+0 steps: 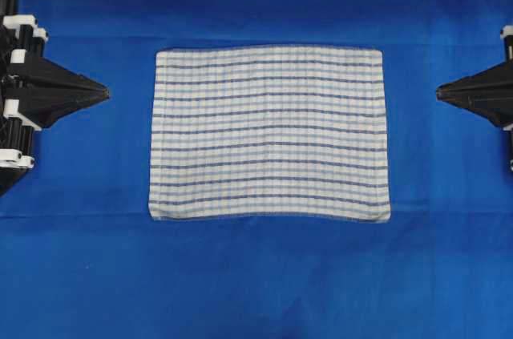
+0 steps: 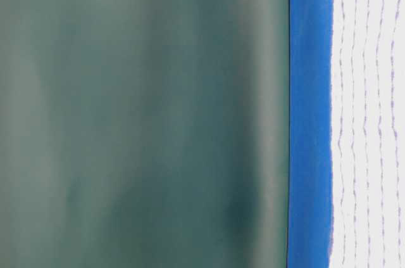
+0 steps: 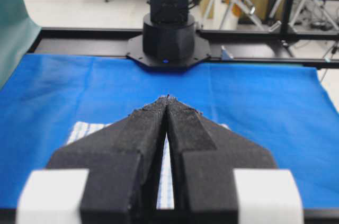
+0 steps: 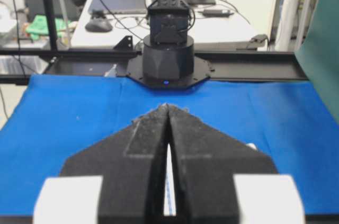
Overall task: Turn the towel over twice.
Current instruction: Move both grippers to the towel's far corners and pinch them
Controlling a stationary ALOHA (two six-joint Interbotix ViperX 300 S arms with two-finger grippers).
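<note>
The striped white towel (image 1: 270, 134) lies flat between the left tool (image 1: 104, 93) and right tool (image 1: 440, 93), both pressed together, empty, touching nothing.

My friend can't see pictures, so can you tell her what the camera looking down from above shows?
A striped white towel lies flat in the middle of a blue table covering. The left gripper and the right gripper, both shut, point at it from either side without touching it.

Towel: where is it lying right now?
In the overhead view the towel lies flat mid-table on the blue covering, between both pincers, touching neither.
</note>
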